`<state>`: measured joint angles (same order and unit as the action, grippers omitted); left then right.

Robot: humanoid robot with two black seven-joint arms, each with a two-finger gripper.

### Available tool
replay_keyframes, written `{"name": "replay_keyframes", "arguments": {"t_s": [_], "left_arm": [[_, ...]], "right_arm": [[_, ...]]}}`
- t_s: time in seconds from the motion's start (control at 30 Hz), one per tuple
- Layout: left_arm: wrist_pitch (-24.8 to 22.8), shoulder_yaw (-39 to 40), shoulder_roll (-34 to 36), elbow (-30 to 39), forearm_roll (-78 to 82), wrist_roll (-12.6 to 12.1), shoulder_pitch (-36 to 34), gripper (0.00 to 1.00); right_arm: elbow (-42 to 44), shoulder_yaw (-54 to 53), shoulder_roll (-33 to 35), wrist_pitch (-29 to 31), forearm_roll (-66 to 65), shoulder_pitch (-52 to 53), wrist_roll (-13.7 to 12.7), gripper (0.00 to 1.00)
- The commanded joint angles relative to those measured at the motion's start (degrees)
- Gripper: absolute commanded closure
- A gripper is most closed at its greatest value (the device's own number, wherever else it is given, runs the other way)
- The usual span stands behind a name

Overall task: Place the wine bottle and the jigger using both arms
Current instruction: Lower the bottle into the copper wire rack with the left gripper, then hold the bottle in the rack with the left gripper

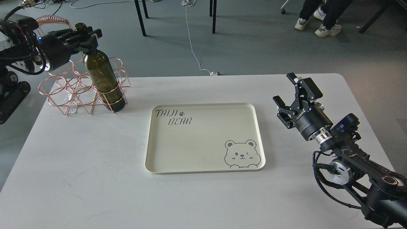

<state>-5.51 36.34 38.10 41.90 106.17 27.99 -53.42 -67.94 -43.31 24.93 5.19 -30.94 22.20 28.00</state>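
Note:
The wine bottle, dark olive-green with no label, stands slightly tilted in a ring of a copper wire rack at the table's far left. My left gripper comes in from the left and is closed around the bottle's neck, just below its mouth. My right gripper is open and empty, raised above the table right of the tray. The jigger is in the rack, left of the bottle.
A cream tray printed with "TAIJI BEAR" and a bear face lies empty at the middle of the white table. Beyond the table are chair legs, a white cable on the floor and a seated person's feet.

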Motion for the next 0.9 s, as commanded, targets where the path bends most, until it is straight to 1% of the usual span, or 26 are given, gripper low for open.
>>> {"name": "replay_keyframes", "arguments": {"t_s": [0.0, 0.07, 0.13, 0.17, 0.2, 0.27, 0.43, 0.5, 0.57, 0.6, 0.63, 0.67, 0.7, 0.77, 0.8, 0.83, 0.87], "left_arm": [[-0.02, -0.04, -0.66, -0.23, -0.09, 0.01, 0.07, 0.7], [-0.02, -0.04, -0.66, -0.32, -0.09, 0.01, -0.01, 0.66], [-0.02, 0.05, -0.57, -0.32, -0.09, 0.01, -0.01, 0.56], [-0.02, 0.05, -0.57, -0.32, -0.09, 0.01, -0.01, 0.49], [-0.02, 0.05, -0.57, -0.32, -0.09, 0.01, -0.01, 0.39], [-0.02, 0.05, -0.57, -0.32, -0.17, 0.01, -0.1, 0.22], [0.06, 0.14, -0.22, -0.06, -0.26, 0.01, -0.28, 0.06], [0.06, 0.14, -0.04, 0.03, -0.44, 0.01, -0.28, 0.04], [0.06, 0.14, 0.05, 0.03, -1.23, 0.01, -0.28, 0.04], [0.06, 0.14, 0.05, 0.03, -1.32, 0.01, -0.28, 0.05], [0.06, 0.14, 0.13, 0.03, -1.4, 0.01, -0.28, 0.08], [-0.02, 0.05, 0.22, 0.03, -1.4, 0.01, -0.36, 0.14], [-0.02, 0.05, 0.22, 0.03, -1.32, 0.01, -0.37, 0.22], [-0.02, -0.04, 0.4, 0.03, -1.32, 0.01, -0.37, 0.47], [-0.02, -0.04, 0.31, 0.03, -1.32, 0.01, -0.37, 0.62], [-0.02, -0.04, 0.31, 0.03, -1.32, 0.01, -0.37, 0.74], [-0.02, -0.04, 0.4, 0.03, -1.32, 0.01, -0.37, 0.8]], "right_arm": [[0.0, -0.28, 0.12, 0.0, 0.0, 0.04, 0.0, 0.01], [0.0, -0.28, 0.12, 0.0, 0.0, 0.04, 0.0, 0.01], [0.0, -0.28, 0.21, 0.0, 0.0, 0.04, 0.0, 0.01], [0.0, -0.28, 0.21, -0.09, 0.0, 0.04, 0.0, 0.01], [0.0, -0.28, 0.21, 0.0, 0.0, 0.04, 0.0, 0.01], [0.0, -0.28, 0.21, -0.09, 0.0, 0.04, 0.0, 0.01], [0.0, -0.19, 0.12, 0.0, 0.0, 0.04, 0.0, 0.01], [0.0, -0.28, 0.12, 0.0, 0.0, 0.04, 0.0, 0.01], [0.0, -0.28, 0.12, 0.0, 0.0, 0.04, 0.0, 0.01], [0.0, -0.28, 0.12, 0.0, 0.0, 0.04, 0.0, 0.01], [0.0, -0.28, 0.12, -0.09, 0.0, 0.04, 0.0, 0.01], [0.0, -0.28, 0.21, -0.09, 0.0, 0.04, 0.0, 0.01], [0.0, -0.28, 0.21, 0.0, 0.0, 0.04, 0.0, 0.01], [0.0, -0.28, 0.21, 0.0, 0.0, 0.04, 0.0, 0.01], [0.0, -0.28, 0.21, 0.0, 0.0, 0.04, 0.0, 0.01], [0.0, -0.28, 0.21, 0.0, 0.0, 0.04, 0.0, 0.01], [0.0, -0.28, 0.21, 0.0, 0.0, 0.04, 0.0, 0.01]]}}
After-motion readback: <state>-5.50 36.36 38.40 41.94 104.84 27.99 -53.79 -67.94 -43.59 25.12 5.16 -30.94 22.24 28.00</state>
